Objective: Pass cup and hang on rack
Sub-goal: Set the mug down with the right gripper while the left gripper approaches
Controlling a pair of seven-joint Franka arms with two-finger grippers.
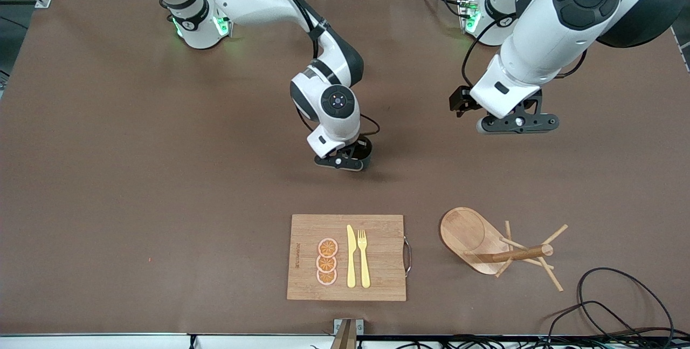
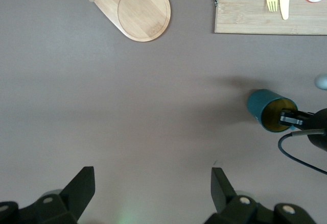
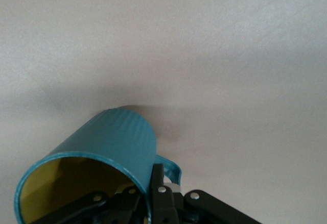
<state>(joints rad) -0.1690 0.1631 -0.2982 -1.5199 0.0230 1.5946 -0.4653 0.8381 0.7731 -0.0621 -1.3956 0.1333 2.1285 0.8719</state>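
The rack stands upright on the table beside the board. The left gripper hangs wide open, empty. The right gripper pinches the cup by its rim above mid-table.

A bamboo cutting board lay near the front camera. It carried 3 orange slices, 1 yellow knife and 1 yellow fork.

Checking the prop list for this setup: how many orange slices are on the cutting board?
3 orange slices, stacked in a short column on the cutting board, beside the yellow knife: one farthest from the front camera, one in the middle, one nearest. None seem hidden.
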